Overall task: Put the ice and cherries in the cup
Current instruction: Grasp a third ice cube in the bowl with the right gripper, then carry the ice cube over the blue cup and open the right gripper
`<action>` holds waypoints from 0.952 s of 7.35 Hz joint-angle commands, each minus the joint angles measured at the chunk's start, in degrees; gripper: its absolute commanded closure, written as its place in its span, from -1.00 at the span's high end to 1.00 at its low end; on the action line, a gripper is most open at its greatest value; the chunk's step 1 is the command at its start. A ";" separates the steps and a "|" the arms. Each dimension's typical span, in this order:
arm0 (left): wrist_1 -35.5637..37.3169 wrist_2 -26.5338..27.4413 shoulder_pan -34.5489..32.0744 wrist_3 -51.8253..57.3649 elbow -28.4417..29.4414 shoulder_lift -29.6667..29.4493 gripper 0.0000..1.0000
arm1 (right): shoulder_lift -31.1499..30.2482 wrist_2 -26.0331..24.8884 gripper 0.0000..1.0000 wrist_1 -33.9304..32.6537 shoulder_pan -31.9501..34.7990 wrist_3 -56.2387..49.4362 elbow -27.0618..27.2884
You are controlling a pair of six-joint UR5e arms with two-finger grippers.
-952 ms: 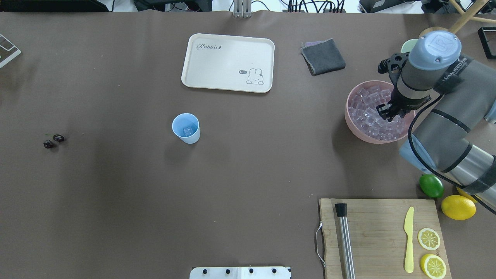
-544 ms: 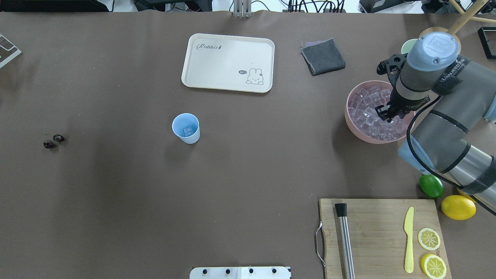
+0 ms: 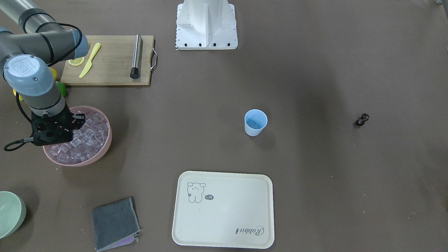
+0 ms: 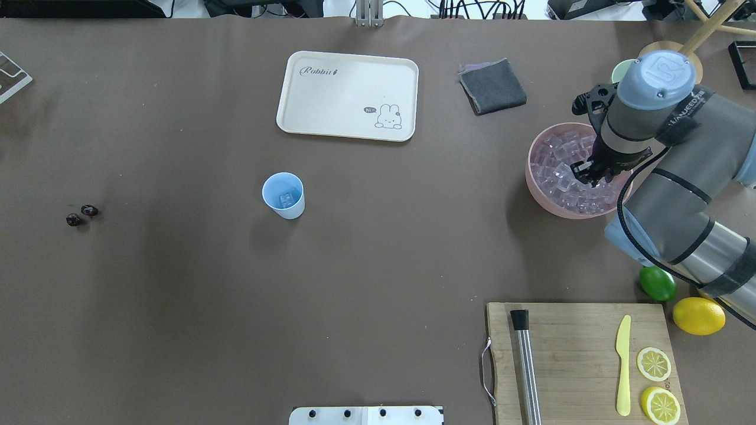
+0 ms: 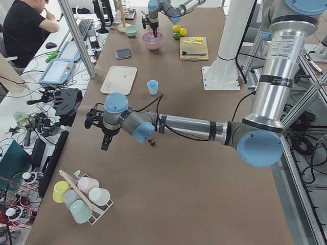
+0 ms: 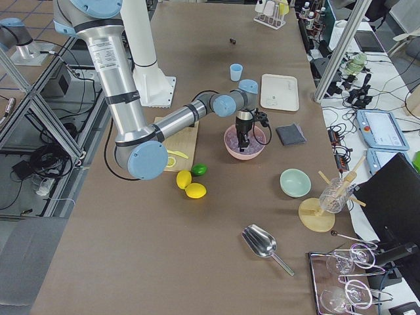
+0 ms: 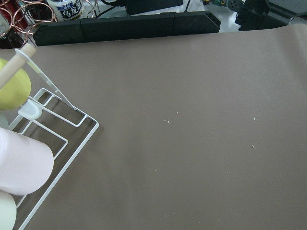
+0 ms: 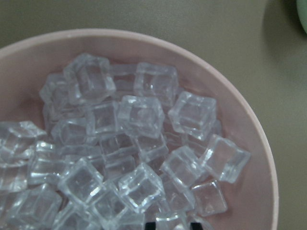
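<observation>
While the right gripper (image 4: 583,173) hangs tips-down over the pink bowl (image 4: 533,188), its wrist cam shows only the very ends of the two fingers (image 8: 150,226) at the bottom edge. They are set apart w/ a cube's edge between them; whether the jaws pinch that cube or merely straddle it cannot be told.

Ice (image 8: 139,115): clear cubes heaped in the pink bowl, nr the table's right end; at least one more cube lies inside the cup (image 4: 283,196).

Cup: light blue, upright, approx mid-table, well apart from the bowl, w/ a cream tray (image 4: 347,95) on its far side.

Cherries (image 4: 81,215): dark pair on the bare mat, well to the cup's left, nothing touching them.

Left gripper (image 5: 105,142): seen from the left-end cam only, held above the mat, apart from the cherries; jaw state cannot be told. Its wrist cam looks on a wire cup rack (image 7: 57,124).

Cutting board (image 4: 582,360) w/ knife, lemon slices and a steel bar sits at near right, lime (image 4: 657,283) just beyond it
</observation>
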 commanded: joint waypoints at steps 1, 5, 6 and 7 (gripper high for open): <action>0.00 0.00 0.00 0.09 0.02 -0.05 0.96 | 0.06 0.42 -0.53 -0.09 -0.01 -0.33 0.01; 0.00 0.00 0.00 0.09 0.46 -0.05 0.96 | 18.63 6.57 -0.56 -17.11 5.18 1.05 -1.64; 0.00 0.00 0.00 -0.09 0.37 -0.05 0.96 | 23.82 6.92 -0.56 -16.88 2.39 7.60 -5.32; 0.09 0.09 0.00 0.00 0.55 -0.05 0.96 | 32.05 6.49 -0.56 -16.61 -0.85 15.32 -11.62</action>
